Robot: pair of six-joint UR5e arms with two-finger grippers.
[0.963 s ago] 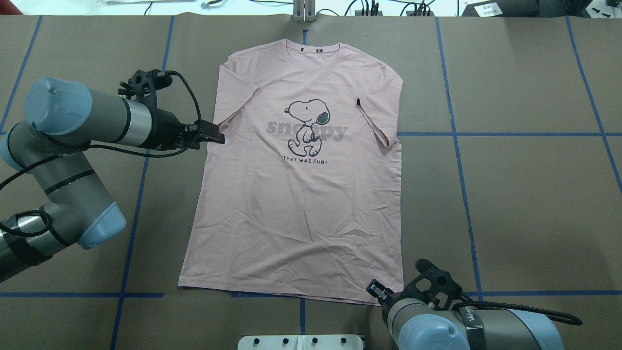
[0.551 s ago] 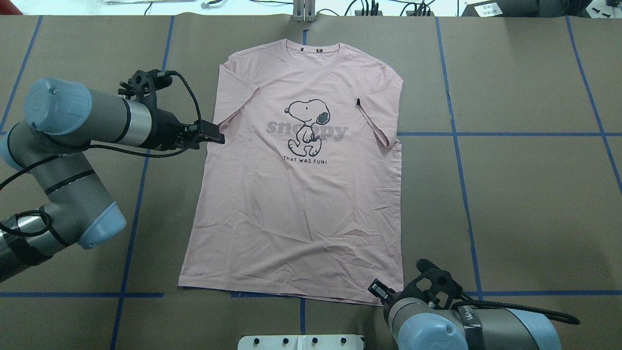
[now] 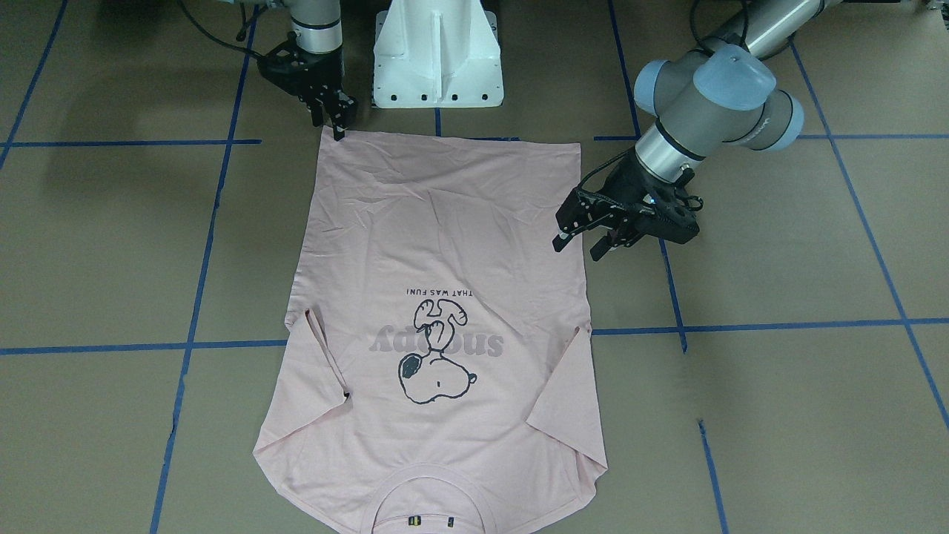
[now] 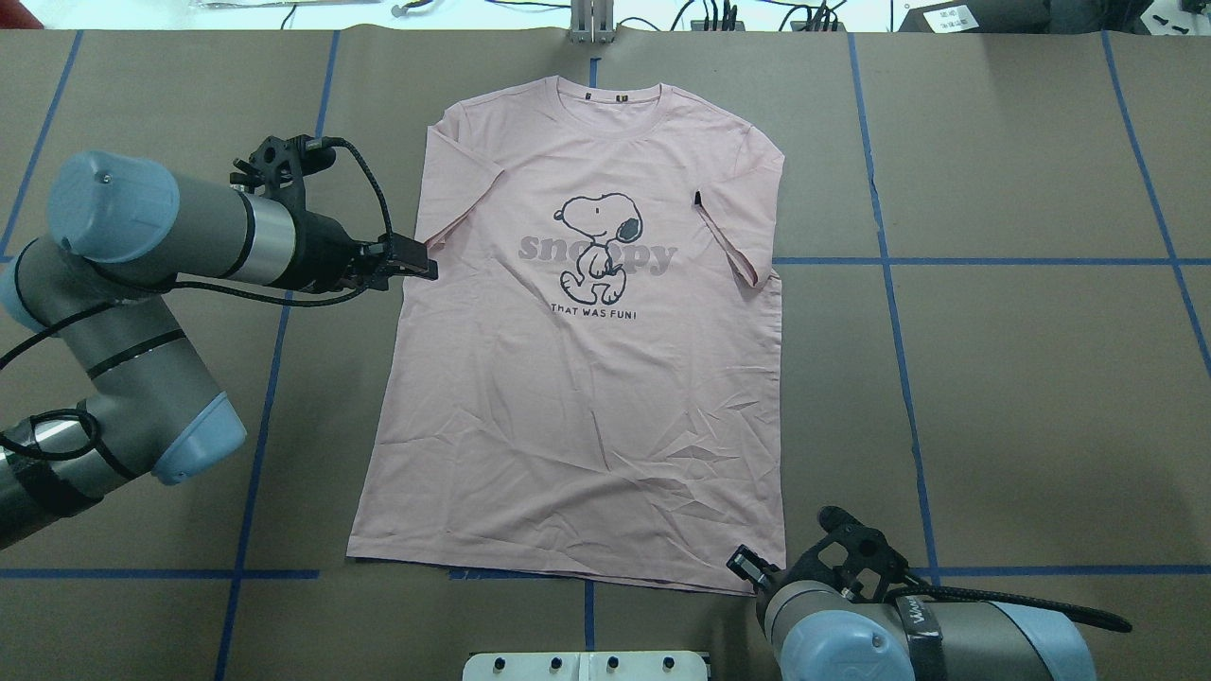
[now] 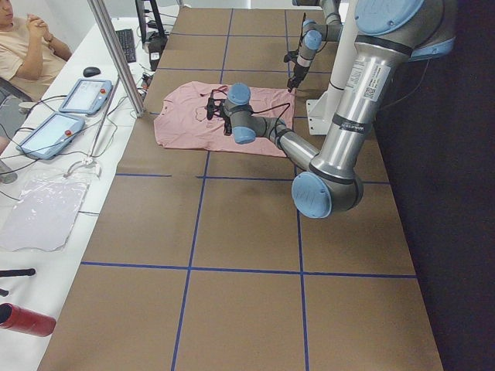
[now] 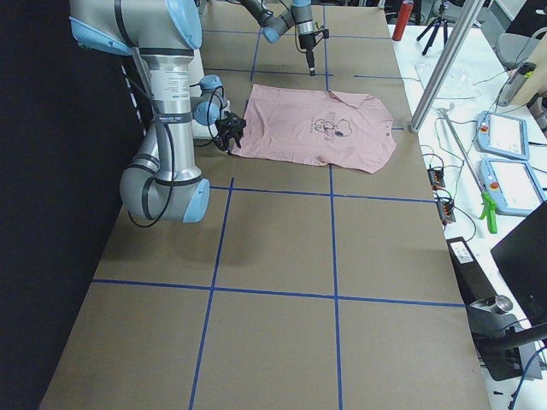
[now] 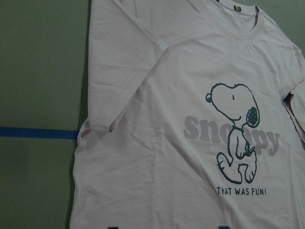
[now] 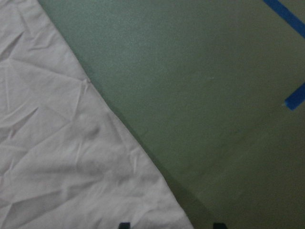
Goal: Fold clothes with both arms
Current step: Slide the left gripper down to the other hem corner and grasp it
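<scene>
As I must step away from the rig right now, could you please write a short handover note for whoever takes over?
Left gripper: open, beside the edge of the pink T-shirt just below a sleeve, holding nothing.
Right gripper: open at a hem corner, not gripping.
The T-shirt lies flat on the table, print up, collar away from the robot.
Done: both sleeves folded in.
Left: folding the body.

Robotics lab, def. not a home. Big table [image 4: 1041, 378] wrapped in brown paper w/ a blue tape grid [image 4: 885, 262]. Left arm [image 4: 123, 246] & right arm [image 4: 951, 636] stand by a white pedestal [image 3: 437, 52] at the robot-side edge. Side bench [image 5: 39, 290] past the opposite edge holds teach pendants [image 5: 85, 94], a keyboard [image 5: 126, 45], cables [image 4: 710, 14]. A person [image 5: 23, 42] sits there; tripod [image 6: 440, 21] nearby.
</scene>
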